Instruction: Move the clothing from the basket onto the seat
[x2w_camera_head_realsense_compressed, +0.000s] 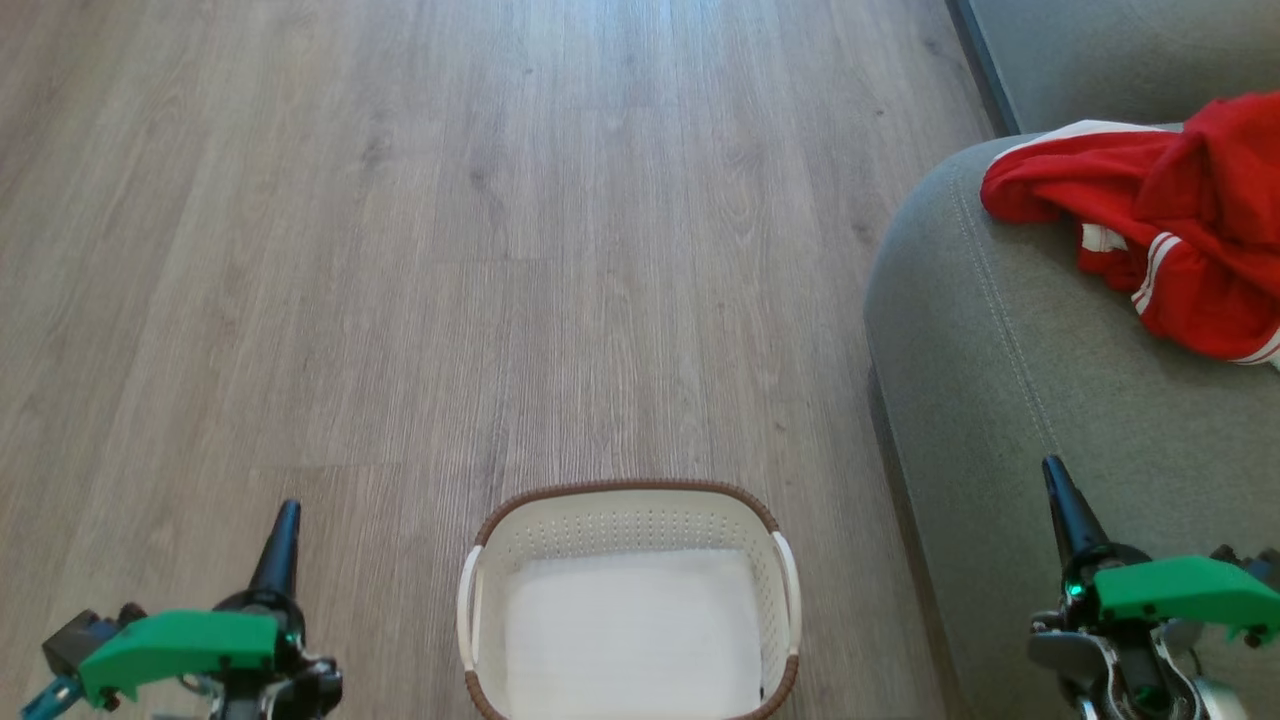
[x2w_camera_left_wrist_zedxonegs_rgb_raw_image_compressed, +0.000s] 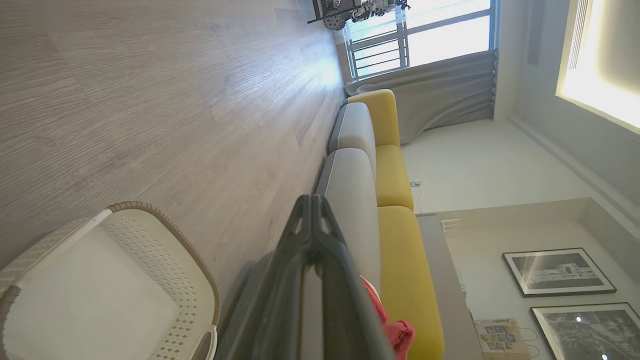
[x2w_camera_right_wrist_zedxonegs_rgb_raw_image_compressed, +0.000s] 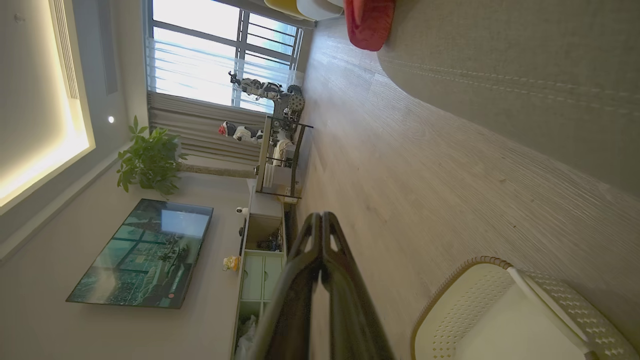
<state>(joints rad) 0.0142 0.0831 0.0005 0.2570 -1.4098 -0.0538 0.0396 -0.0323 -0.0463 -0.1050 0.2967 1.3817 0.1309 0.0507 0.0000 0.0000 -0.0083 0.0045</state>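
Observation:
The white basket (x2w_camera_head_realsense_compressed: 628, 505) with its brown rim stands on the floor at the bottom centre, showing a bare white bottom. Red clothing (x2w_camera_head_realsense_compressed: 1170, 220) with white stripes lies bunched on the grey-green seat (x2w_camera_head_realsense_compressed: 1010, 330) at the right. My left gripper (x2w_camera_head_realsense_compressed: 285, 520) is shut at the lower left, left of the basket, holding nothing. My right gripper (x2w_camera_head_realsense_compressed: 1055, 475) is shut at the lower right, over the seat's front edge, holding nothing. The left wrist view shows the basket (x2w_camera_left_wrist_zedxonegs_rgb_raw_image_compressed: 165, 270) beside the shut gripper (x2w_camera_left_wrist_zedxonegs_rgb_raw_image_compressed: 311, 202) and a bit of red clothing (x2w_camera_left_wrist_zedxonegs_rgb_raw_image_compressed: 395, 332). In the right wrist view are the basket (x2w_camera_right_wrist_zedxonegs_rgb_raw_image_compressed: 450, 310), the clothing (x2w_camera_right_wrist_zedxonegs_rgb_raw_image_compressed: 370, 22) and the gripper (x2w_camera_right_wrist_zedxonegs_rgb_raw_image_compressed: 320, 217).
Pale wood plank floor (x2w_camera_head_realsense_compressed: 450, 250) stretches ahead and to the left. A yellow sofa back (x2w_camera_left_wrist_zedxonegs_rgb_raw_image_compressed: 400, 260) runs behind the seats. Across the room stand a TV (x2w_camera_right_wrist_zedxonegs_rgb_raw_image_compressed: 145, 255), a low cabinet (x2w_camera_right_wrist_zedxonegs_rgb_raw_image_compressed: 260, 260), a potted plant (x2w_camera_right_wrist_zedxonegs_rgb_raw_image_compressed: 147, 160) and a shelf rack (x2w_camera_right_wrist_zedxonegs_rgb_raw_image_compressed: 282, 150).

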